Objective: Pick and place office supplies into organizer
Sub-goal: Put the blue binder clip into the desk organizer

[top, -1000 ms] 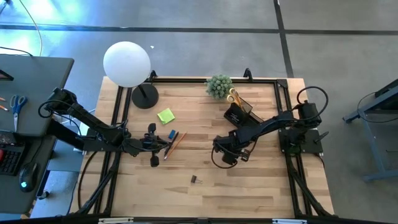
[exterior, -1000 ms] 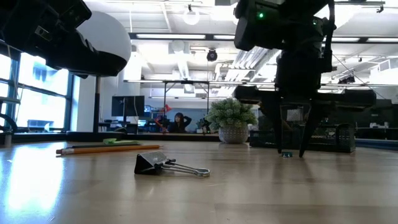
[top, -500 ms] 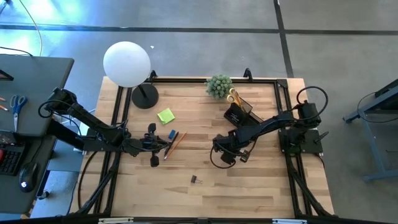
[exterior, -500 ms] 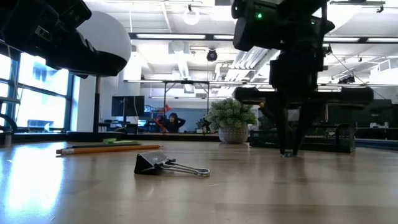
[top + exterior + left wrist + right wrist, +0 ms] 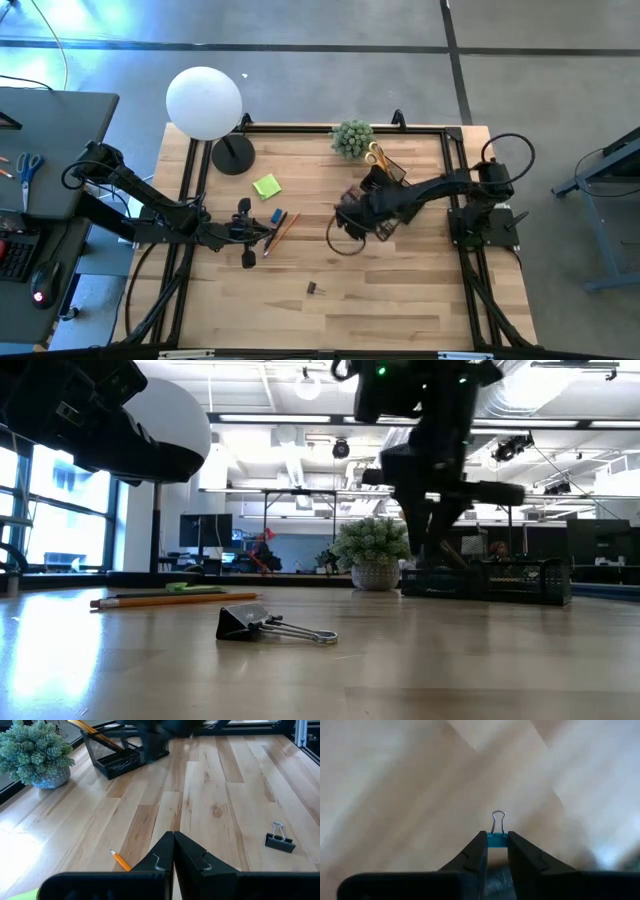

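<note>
Transport step: your right gripper (image 5: pixel 493 851), jaws narrowed on a small teal binder clip (image 5: pixel 496 838), hangs just at seven o'clock of the organizer (image 5: pixel 385 178); next, carry it over a compartment and release.

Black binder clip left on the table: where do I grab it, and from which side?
Grip the black binder clip across its dark body, probably from straight above: it lies flat on the table, wire handles stretching along the wood to one side, nothing crowding it.
</note>
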